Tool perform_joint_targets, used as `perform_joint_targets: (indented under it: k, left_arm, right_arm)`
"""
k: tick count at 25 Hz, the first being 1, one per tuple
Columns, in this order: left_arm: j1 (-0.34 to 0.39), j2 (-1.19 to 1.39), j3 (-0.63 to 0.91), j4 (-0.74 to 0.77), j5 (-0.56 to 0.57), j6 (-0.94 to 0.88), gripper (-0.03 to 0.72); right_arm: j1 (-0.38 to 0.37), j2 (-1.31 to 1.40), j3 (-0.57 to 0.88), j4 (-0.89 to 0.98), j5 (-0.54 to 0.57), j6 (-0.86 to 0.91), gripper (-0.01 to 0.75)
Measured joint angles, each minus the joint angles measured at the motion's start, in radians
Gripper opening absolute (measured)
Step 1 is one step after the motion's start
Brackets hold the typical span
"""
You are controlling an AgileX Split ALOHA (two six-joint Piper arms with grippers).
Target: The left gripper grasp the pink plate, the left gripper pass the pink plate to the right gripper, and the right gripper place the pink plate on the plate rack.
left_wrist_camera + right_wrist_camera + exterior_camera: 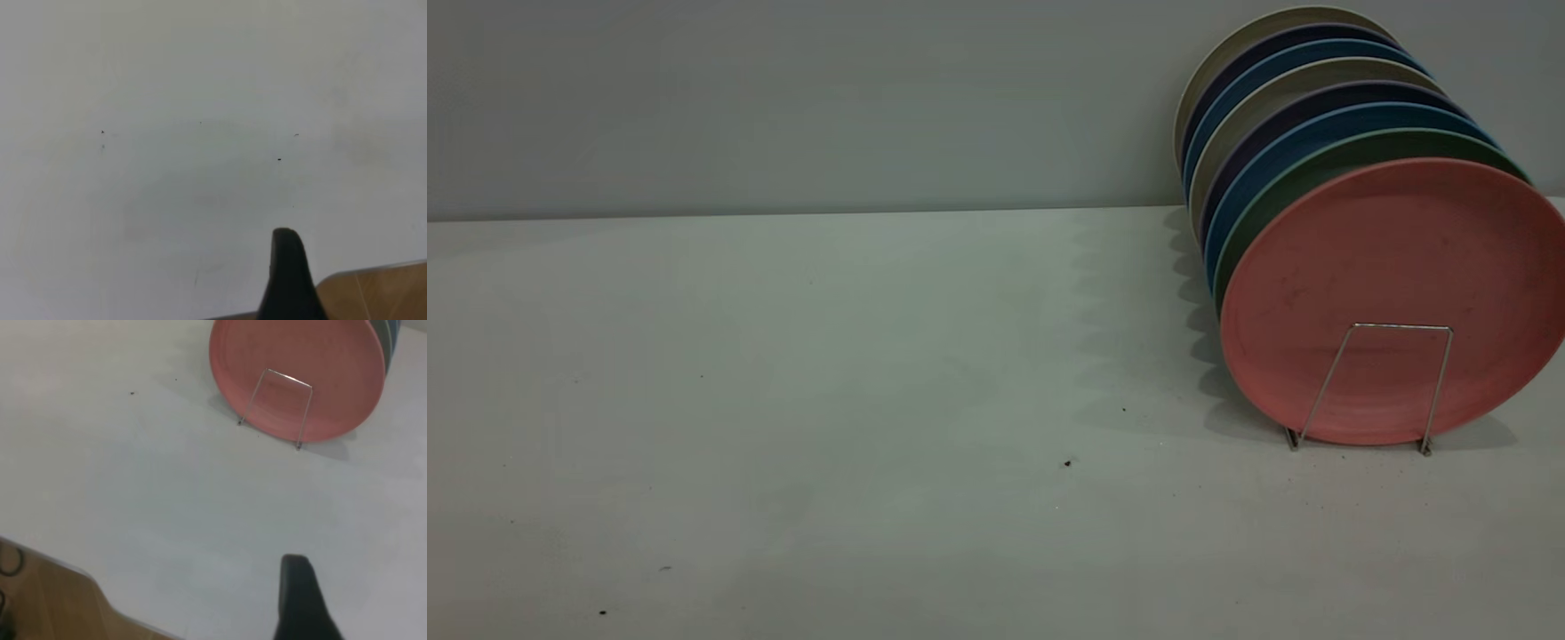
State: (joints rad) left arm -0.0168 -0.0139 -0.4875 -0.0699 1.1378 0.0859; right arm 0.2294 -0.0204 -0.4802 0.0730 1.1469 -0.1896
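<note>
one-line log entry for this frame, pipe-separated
pink plate: upright, frontmost in plate rack | left gripper: over bare table | right gripper: apart from rack

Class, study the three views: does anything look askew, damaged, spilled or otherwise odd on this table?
Nothing is askew or broken. The pink plate stands on edge in the rack at the front of a neat row of plates. Only small dark specks dot the table, and the plate shows faint scuffs.

One black finger of the left gripper shows at six o'clock; one finger of the right gripper likewise.
</note>
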Motion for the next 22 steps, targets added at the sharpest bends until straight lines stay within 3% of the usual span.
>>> perform_joint_targets:
  k: [11, 18, 22]
  left_arm:
    - [0.000, 0.000, 0.000, 0.000, 0.000, -0.001, 0.553]
    - [0.000, -0.007, 0.000, 0.000, 0.000, -0.001, 0.553]
    - [0.000, -0.008, 0.000, 0.000, 0.000, -0.001, 0.553]
  right_arm:
    - [-0.002, 0.000, 0.000, 0.001, -0.001, 0.000, 0.460]
    - [-0.142, 0.000, 0.000, 0.004, -0.001, 0.000, 0.460]
    - [-0.164, 0.000, 0.000, 0.004, -0.002, 0.000, 0.460]
